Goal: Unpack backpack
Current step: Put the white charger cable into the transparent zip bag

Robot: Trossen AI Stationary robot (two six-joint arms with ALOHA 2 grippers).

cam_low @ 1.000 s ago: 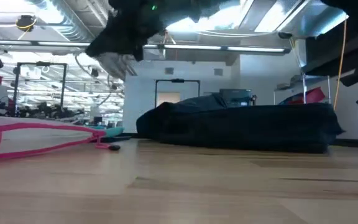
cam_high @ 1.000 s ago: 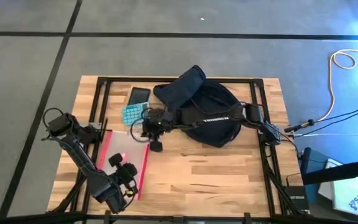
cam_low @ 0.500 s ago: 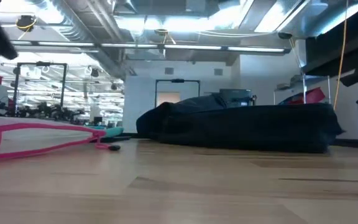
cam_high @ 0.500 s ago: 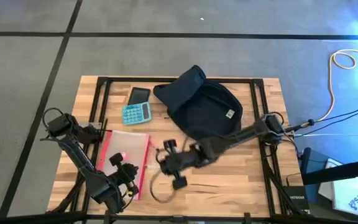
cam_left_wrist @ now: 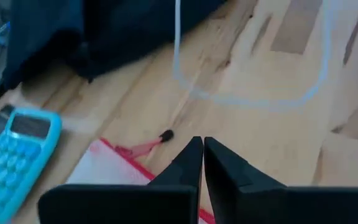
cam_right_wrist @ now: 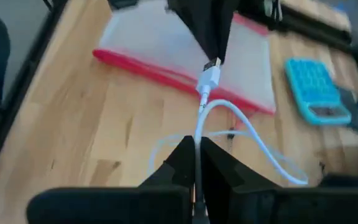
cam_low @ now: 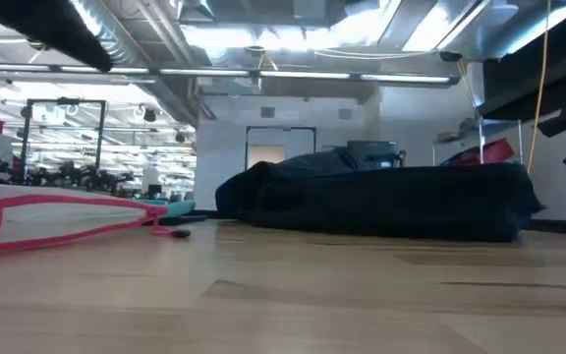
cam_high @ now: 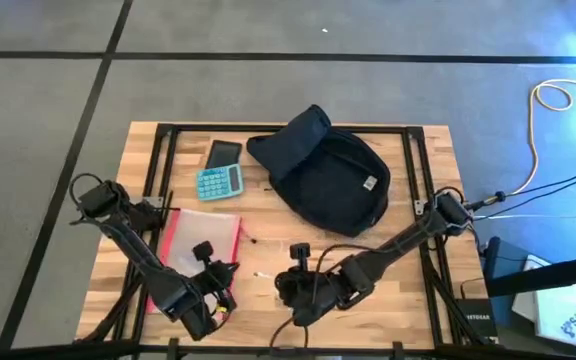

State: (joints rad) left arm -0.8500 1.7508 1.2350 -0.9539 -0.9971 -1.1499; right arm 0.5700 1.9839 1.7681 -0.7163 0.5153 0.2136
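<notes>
Navy backpack [cam_high: 324,177] lies at the table's far centre, right gripper [cam_right_wrist: 197,163] near the front edge clenches a white cable [cam_right_wrist: 229,118], left gripper [cam_left_wrist: 202,160] pinched closed above the red-edged pouch [cam_high: 200,248], teal calculator [cam_high: 217,183] far left.

arms: two, dark, jointed, slim links with bulkier housings at the joints
left arm [cam_high: 133,245]: black, rounded base joint, thin dark cable looping by the shoulder
right arm [cam_high: 398,243]: black, long straight link, dark cables trailing at the base
left gripper [cam_left_wrist: 201,163]: matte black, two tapering wedge fingers, flat black crossbar behind
right gripper [cam_right_wrist: 196,163]: matte black, same wedge fingers, broad dark body below
</notes>
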